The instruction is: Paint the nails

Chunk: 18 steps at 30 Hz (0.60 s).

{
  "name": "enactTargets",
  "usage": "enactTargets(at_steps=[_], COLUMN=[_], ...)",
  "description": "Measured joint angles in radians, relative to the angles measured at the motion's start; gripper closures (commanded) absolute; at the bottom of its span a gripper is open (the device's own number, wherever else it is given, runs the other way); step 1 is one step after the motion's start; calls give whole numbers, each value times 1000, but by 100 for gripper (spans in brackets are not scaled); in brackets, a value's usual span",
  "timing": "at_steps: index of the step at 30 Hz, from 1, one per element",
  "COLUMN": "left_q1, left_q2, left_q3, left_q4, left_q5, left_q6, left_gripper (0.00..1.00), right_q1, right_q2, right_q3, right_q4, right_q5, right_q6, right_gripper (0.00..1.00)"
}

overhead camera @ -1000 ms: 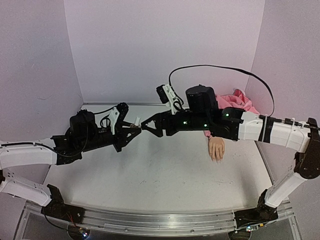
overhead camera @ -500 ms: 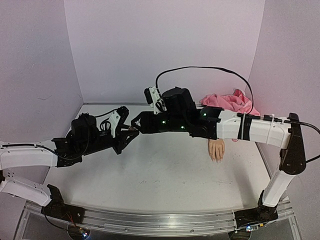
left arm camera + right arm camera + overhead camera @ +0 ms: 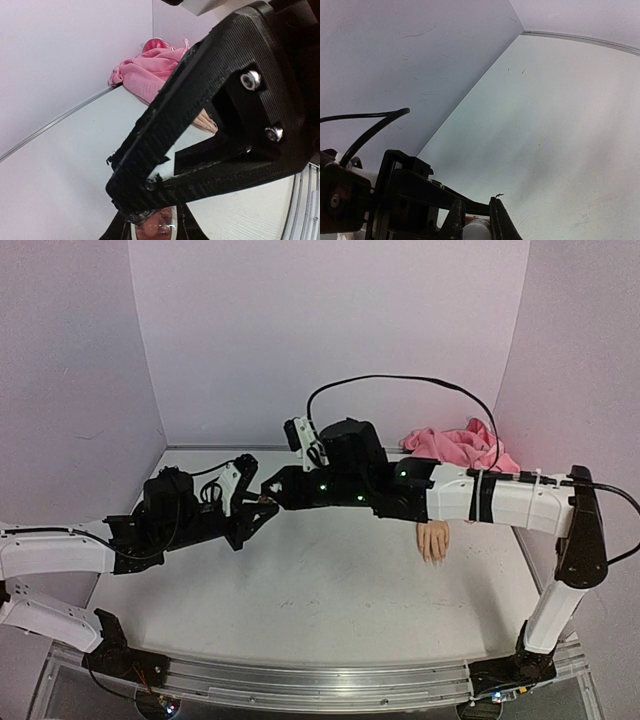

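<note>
Right fingers (image 3: 499, 222) pinch white cap (image 3: 477, 231), right-wrist view only; left fingers (image 3: 187, 232) grip polish bottle (image 3: 160, 229), left-wrist view.

No text, label, brand, number or sign is showing legibly in any of the views. The right arm (image 3: 400, 490) is showing only small green indicator lights on its black housing. The bottle (image 3: 159, 230), just peeking in at the bottom edge of the left wrist view, is showing no lettering that can be made out.
</note>
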Motion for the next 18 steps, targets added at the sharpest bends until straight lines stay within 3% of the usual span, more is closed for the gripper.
enactTargets(at_steps=[6, 13, 18], left_q1=[1, 28, 18], left_q2=[14, 173, 216], left_q3=[18, 206, 247], left_q4=[-5, -11, -11], left_q5=[212, 790, 975], left_q6=[-48, -216, -268], left_gripper=[100, 100, 100], right_q1=[-21, -165, -166], right_q2=[-122, -252, -261], right_q3=[-145, -279, -293], right_q4=[39, 123, 135], right_q5=[-113, -789, -954], right_q6=[-90, -332, -434], right_gripper=[100, 100, 100])
